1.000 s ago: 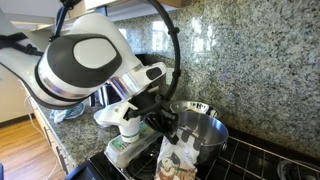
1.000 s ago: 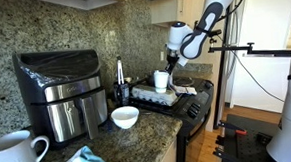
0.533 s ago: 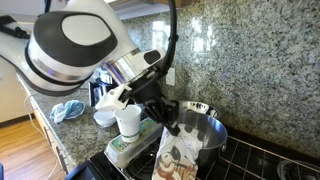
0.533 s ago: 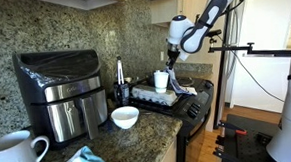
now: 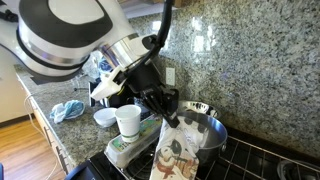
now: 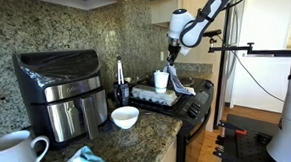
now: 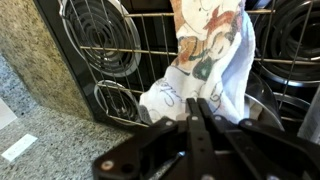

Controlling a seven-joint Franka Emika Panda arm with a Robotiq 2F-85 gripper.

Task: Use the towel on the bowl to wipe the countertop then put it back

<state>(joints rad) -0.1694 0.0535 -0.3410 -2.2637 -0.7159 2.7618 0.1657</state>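
Observation:
My gripper point(image 5: 168, 118) is shut on the top of a white patterned towel point(image 5: 178, 152). The towel hangs down in front of the metal bowl point(image 5: 208, 124) on the stove. In the wrist view the shut fingers point(image 7: 197, 102) pinch the towel point(image 7: 212, 58), which drapes below them over the stove grates. In an exterior view the gripper point(image 6: 171, 58) holds the towel point(image 6: 179, 81) above the stove, well away from the granite countertop point(image 6: 144, 139).
A white cup point(image 5: 128, 122) stands on an egg carton beside the towel. On the countertop are a black air fryer point(image 6: 56, 91), a small white bowl point(image 6: 125, 116), a white mug point(image 6: 14, 155) and a blue cloth point(image 6: 90, 161). Burner grates point(image 7: 100, 40) lie below.
My gripper has risen with the towel in it. The towel now hangs longer and freer, lifted up off the bowl.

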